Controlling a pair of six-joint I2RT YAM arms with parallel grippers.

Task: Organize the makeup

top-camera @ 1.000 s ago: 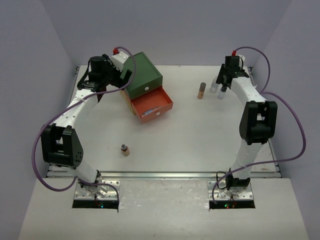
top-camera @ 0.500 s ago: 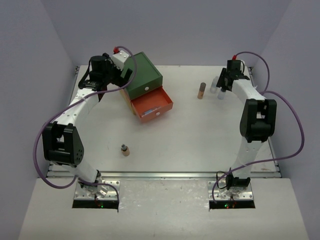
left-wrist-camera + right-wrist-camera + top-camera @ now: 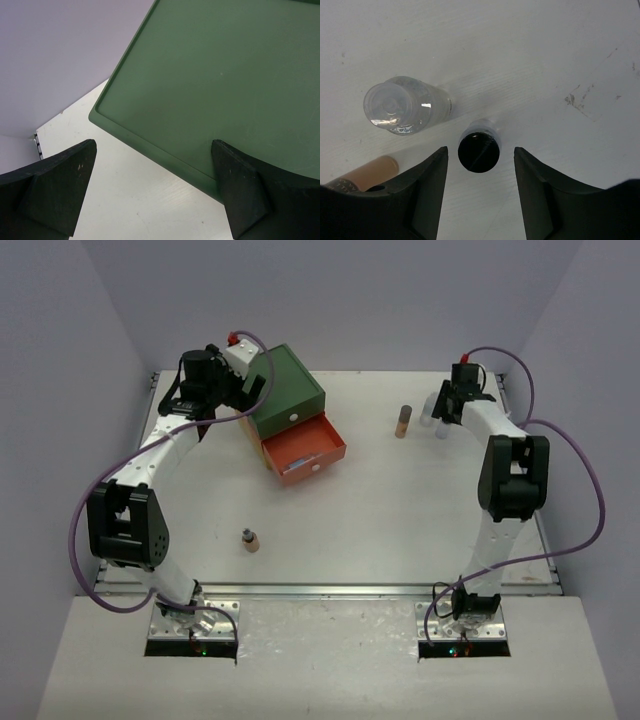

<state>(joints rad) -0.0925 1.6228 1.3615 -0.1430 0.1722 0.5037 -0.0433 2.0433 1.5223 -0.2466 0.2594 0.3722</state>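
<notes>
Right end effector (image 3: 480, 167), released, straddles the dark-capped bottle (image 3: 479, 152), which stands between its fingers (image 3: 427, 195); clear bottle (image 3: 405, 106) just beyond-left. We should descend centred, then close squarely, sparing that neighbour. Left end effector (image 3: 154, 152) released.

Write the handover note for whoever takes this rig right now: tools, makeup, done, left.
Left tool: open, empty, over the green box corner.
Right tool: open, straddling the dark-capped bottle, not gripping.
Beside it: clear bottle, tan bottle.
Small tan bottle sits apart, near-left on the table.
Done: orange drawer pulled out.
Left: four bottles to put away.
</notes>
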